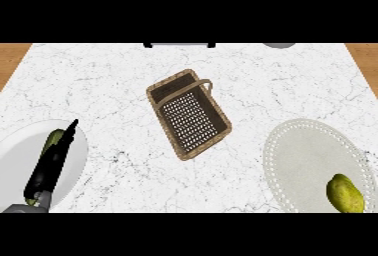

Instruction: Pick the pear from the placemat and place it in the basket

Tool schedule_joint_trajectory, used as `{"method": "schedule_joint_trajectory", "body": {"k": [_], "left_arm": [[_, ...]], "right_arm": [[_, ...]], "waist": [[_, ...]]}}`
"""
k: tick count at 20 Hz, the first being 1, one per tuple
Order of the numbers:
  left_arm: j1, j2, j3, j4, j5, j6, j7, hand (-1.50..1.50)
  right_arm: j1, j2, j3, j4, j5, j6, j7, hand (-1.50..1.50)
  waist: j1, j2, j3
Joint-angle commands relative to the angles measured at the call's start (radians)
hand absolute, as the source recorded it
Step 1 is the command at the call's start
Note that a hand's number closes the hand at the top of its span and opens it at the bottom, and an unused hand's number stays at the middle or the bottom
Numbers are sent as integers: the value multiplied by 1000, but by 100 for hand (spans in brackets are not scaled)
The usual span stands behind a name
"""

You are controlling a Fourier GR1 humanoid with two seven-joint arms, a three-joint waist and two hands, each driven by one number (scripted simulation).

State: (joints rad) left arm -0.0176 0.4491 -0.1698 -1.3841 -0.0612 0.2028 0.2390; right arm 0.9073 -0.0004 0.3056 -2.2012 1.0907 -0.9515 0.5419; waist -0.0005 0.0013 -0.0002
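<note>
Your left hand (53,152): fingers straight, over a white plate (15,145); pear (345,194) lies unheld on placemat (310,155), basket (189,114) mid-bench.

i get one head view, looking steeply down on the white marble counter (295,90) from near.

Kitchen, marble counter (118,80), wicker basket (189,115) (fruit nearby)

The counter (111,80) is white marble with thin grey veins. At its centre, the basket (189,114) is brown wicker. Right of the basket, a pale grey placemat (310,150) with a dotted border carries a yellow-green pear (345,194).
</note>
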Motion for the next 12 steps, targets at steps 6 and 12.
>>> {"method": "schedule_joint_trajectory", "body": {"k": [6, 12], "left_arm": [[-46, -62, 38, 101, -44, -14, -48, 0], [-38, -79, 55, 64, -74, -36, -14, 0]], "right_arm": [[-191, 0, -22, 117, 115, 31, 160, -150], [-221, 0, -54, 187, 44, 29, 128, -150]], "waist": [[-2, 1, 0], [-4, -2, 0]]}}
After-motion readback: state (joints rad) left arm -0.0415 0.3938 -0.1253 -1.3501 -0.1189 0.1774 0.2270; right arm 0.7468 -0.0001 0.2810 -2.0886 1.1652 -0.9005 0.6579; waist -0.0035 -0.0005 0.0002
